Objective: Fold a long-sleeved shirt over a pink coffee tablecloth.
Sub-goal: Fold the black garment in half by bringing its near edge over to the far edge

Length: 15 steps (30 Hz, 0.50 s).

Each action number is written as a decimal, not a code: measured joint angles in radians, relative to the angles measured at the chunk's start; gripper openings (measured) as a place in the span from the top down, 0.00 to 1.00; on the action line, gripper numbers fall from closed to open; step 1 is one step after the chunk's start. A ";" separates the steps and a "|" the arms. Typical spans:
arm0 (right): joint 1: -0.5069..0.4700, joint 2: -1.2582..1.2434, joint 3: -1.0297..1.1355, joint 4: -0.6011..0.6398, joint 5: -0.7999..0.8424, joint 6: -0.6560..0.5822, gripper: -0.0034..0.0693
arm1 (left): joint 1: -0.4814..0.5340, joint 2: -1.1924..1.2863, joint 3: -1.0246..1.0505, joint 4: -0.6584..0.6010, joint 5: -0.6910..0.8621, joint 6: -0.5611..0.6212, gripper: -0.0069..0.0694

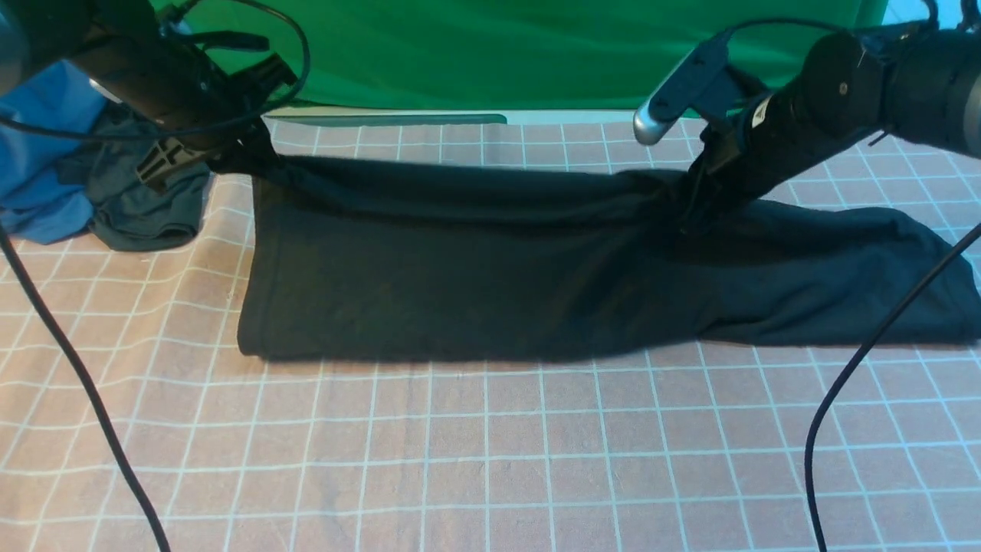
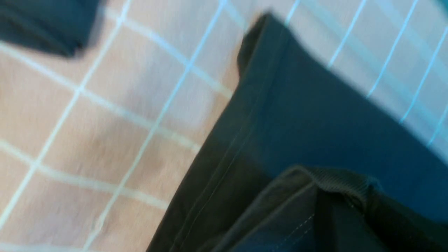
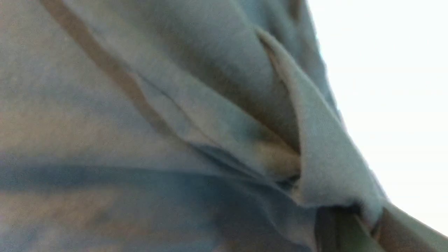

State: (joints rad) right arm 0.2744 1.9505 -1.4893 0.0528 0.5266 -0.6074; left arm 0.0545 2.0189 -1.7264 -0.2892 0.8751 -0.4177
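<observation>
While both arms are reaching in from the top corners of the front view, the long-sleeved shirt (image 1: 475, 261) is hanging between them like a dark curtain across the middle of the frame. The left gripper (image 1: 244, 153), at the upper left, is pinching the shirt's upper corner, its fingers buried in the fabric. The right gripper (image 1: 693, 211), right of centre, is clamping a bunch of the top edge; from its wrist camera the cloth is gathering into pleats that run together at the grip. The top edge is stretching in a fairly straight line from one gripper to the other, while the lower edge is resting on the pink coffee tablecloth (image 1: 490, 460). Beyond the right gripper the shirt is sloping down to lie on the cloth at the right edge of the frame. At the far left a dark grey garment (image 1: 146, 207) is lying bunched against a blue garment (image 1: 46, 153). A green cloth (image 1: 498, 54) is filling the top of the frame.
</observation>
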 joint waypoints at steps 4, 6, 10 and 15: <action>0.000 0.044 -0.038 0.002 -0.031 0.007 0.84 | 0.005 0.004 -0.002 -0.011 -0.052 -0.007 0.87; 0.000 0.072 -0.054 0.002 -0.039 0.024 0.84 | 0.005 0.012 -0.002 -0.014 -0.072 -0.008 0.87; 0.000 0.106 -0.064 0.002 -0.088 0.065 0.84 | 0.005 0.034 -0.002 -0.007 -0.123 -0.008 0.87; 0.000 0.124 -0.069 0.003 -0.154 0.086 0.84 | 0.005 0.051 -0.002 -0.007 -0.174 -0.008 0.87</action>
State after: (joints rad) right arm 0.2744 2.0742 -1.5580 0.0560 0.3727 -0.5217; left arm 0.0593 2.0699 -1.7283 -0.2960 0.7011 -0.4255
